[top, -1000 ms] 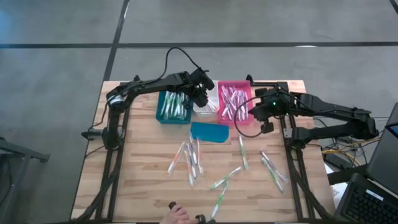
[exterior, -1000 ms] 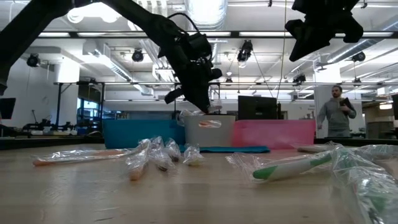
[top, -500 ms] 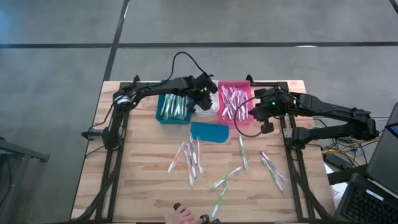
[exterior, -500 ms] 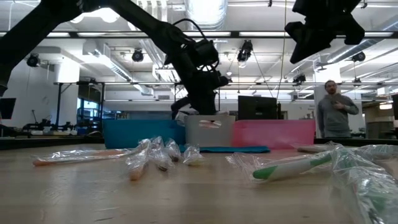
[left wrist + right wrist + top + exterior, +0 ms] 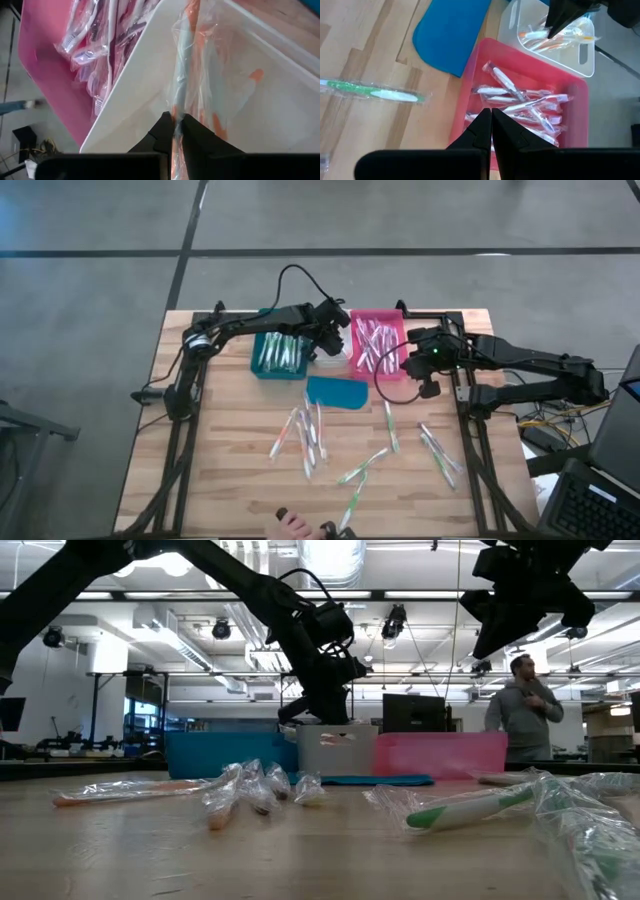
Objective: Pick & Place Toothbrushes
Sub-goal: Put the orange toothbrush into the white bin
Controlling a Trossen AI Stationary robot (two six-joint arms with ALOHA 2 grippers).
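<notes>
Three bins stand side by side at the table's far side: a teal bin (image 5: pixel 280 352), a white bin (image 5: pixel 332 352) and a pink bin (image 5: pixel 378 345), each with wrapped toothbrushes inside. My left gripper (image 5: pixel 335 332) hangs just above the white bin (image 5: pixel 150 100), shut on a wrapped orange toothbrush (image 5: pixel 186 65). Over the pink bin's (image 5: pixel 520 90) right edge, my right gripper (image 5: pixel 416 366) is shut on nothing. Loose wrapped toothbrushes (image 5: pixel 310 435) lie flat on the wooden table. My left gripper pinches the wrapped orange toothbrush between its two fingers, at a spot (image 5: pixel 176 120) on the handle inside the clear wrapper. The fingers slant down from the table's left side. The toothbrush runs on ahead of the fingertips, down into the white bin.
A flat teal lid (image 5: pixel 336 392) lies in front of the bins. More wrapped toothbrushes are scattered at the near middle (image 5: pixel 360 470) and the right (image 5: pixel 437 448). A person's hand (image 5: pixel 285 526) shows at the table's near edge. Another person (image 5: pixel 525 715) stands in the room beyond.
My left gripper has gone a little toward the table's right edge and down, carrying the orange toothbrush over the white bin, then stopped there. It has stayed shut on the toothbrush. The person in the room beyond has walked leftward.
</notes>
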